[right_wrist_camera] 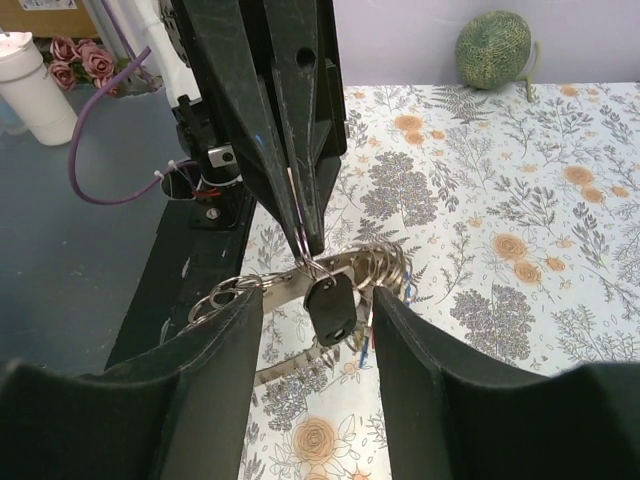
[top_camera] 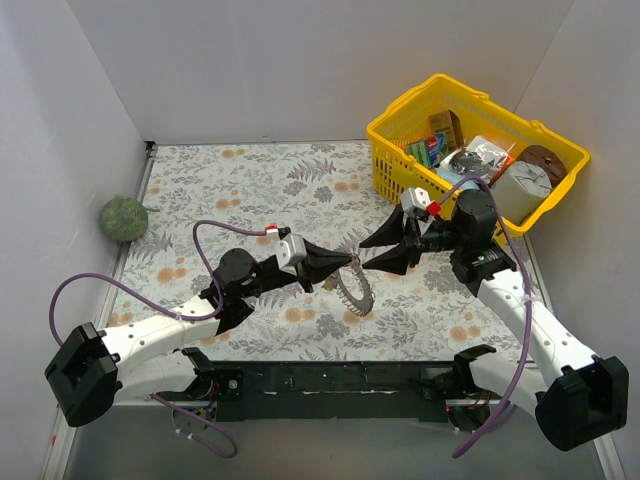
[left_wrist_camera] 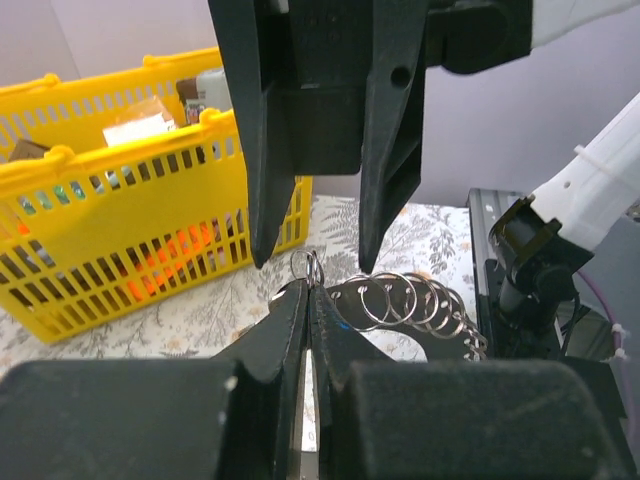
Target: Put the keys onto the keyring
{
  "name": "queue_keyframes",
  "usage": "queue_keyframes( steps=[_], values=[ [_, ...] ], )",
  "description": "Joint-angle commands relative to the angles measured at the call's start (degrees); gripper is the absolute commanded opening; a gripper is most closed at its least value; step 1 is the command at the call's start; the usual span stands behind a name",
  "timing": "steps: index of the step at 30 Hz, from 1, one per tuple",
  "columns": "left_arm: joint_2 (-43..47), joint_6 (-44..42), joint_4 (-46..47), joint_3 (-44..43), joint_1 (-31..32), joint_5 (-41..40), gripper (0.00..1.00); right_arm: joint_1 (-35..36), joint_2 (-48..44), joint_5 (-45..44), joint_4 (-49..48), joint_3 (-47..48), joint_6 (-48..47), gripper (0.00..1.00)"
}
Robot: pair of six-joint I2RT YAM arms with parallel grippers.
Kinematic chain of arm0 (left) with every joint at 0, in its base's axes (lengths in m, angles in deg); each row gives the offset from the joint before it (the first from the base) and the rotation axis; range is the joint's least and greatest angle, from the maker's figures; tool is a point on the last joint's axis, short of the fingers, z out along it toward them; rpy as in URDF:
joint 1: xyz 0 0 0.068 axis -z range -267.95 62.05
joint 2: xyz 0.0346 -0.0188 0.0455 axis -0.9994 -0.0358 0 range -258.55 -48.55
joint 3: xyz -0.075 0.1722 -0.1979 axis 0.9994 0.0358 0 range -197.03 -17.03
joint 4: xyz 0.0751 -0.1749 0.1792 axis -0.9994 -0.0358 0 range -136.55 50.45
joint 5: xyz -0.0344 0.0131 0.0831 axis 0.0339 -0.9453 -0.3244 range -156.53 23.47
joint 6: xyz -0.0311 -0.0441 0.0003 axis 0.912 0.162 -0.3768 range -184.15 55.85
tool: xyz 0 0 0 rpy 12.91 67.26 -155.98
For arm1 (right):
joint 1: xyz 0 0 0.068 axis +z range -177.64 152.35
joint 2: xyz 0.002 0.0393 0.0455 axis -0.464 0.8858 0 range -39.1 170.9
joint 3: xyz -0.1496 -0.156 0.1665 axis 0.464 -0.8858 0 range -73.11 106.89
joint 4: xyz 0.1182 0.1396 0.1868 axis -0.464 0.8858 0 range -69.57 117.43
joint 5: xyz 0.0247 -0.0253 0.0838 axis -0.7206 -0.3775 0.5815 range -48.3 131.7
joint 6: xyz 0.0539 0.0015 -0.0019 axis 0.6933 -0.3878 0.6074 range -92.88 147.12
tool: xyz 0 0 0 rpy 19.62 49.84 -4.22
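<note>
Left claw (top_camera: 349,262) pinches keyring (top_camera: 357,291), dark key (right_wrist_camera: 329,308) dangling

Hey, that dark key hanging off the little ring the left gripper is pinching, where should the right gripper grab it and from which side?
Take the dark key by its head, approaching from opposite the left gripper, where the right gripper sits. The head hangs free below the little ring, between the open fingers, which would probably close on its side edges.
</note>
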Motion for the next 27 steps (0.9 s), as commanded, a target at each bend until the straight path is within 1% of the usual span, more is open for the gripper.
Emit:
queue_keyframes(
  steps=[1, 3, 7, 12, 14, 17, 23, 24, 26, 27],
  values=[
    [0.39, 2.15, 8.95, -0.51, -0.23, 2.03, 0.0, 0.87, -0.62, 1.05, -9.17, -1.09, 5.12, 0.55],
    [0.22, 2.33, 9.21, -0.6, -0.23, 2.21, 0.0, 1.22, -0.45, 0.7, -11.28, -1.61, 6.35, 0.55],
    [0.13, 2.15, 8.78, -0.95, -0.23, 2.82, 0.0, 1.49, -0.89, -0.53, -12.07, -1.7, 6.53, 0.54],
    [0.04, 1.54, 7.11, -1.39, -0.31, 3.26, 0.0, 1.49, -2.64, -2.29, -12.6, -1.18, 6.36, 0.58],
    [-0.05, 1.54, 7.11, -1.39, -0.23, 3.44, 0.0, 1.49, -2.47, -2.03, -12.78, -0.74, 6.53, 0.58],
    [-0.14, 1.62, 7.28, -1.56, -0.23, 3.44, 0.0, 1.75, -1.68, -0.72, -12.95, -0.48, 6.71, 0.55],
    [-0.23, 2.06, 7.72, -1.56, -0.23, 3.79, 0.0, 2.98, 0.6, 1.92, -13.04, -1.09, 6.53, 0.35],
    [-0.14, 2.06, 7.63, -1.56, -0.23, 3.79, 0.0, 3.16, 0.78, 1.84, -12.95, -1.09, 6.53, 0.28],
    [0.04, 1.98, 7.55, -1.47, -0.23, 3.7, 0.0, 3.33, 1.05, 1.75, -12.78, -0.92, 6.62, 0.18],
    [0.13, 1.89, 7.46, -1.56, -0.31, 3.62, 0.0, 3.42, 1.13, 1.57, -12.78, -1.0, 6.62, 0.09]
  ],
)
